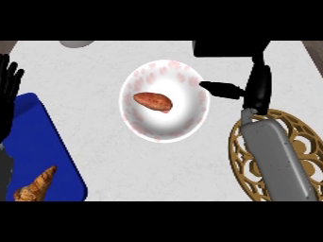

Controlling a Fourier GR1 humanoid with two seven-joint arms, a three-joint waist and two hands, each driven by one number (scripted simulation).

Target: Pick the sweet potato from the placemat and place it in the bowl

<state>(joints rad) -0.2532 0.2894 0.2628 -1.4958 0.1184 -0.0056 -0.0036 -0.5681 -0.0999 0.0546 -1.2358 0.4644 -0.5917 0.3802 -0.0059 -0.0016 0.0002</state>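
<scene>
An orange-red sweet potato [154, 101] lies inside the white bowl [186, 120] with a pink-speckled rim, at the middle of the counter. My right hand [258, 82] hovers just right of the bowl, its fingers straight and its thumb pointing toward the rim, holding nothing. A gold openwork placemat [310, 142] lies at the right under my right forearm. At the left edge my left hand [0, 94] rests open with fingers up.
A blue mat [42, 137] at the lower left carries a tan cone-shaped pastry [37, 184]. A grey object [77, 44] pokes in at the top edge. A dark block [224, 48] sits at the top right.
</scene>
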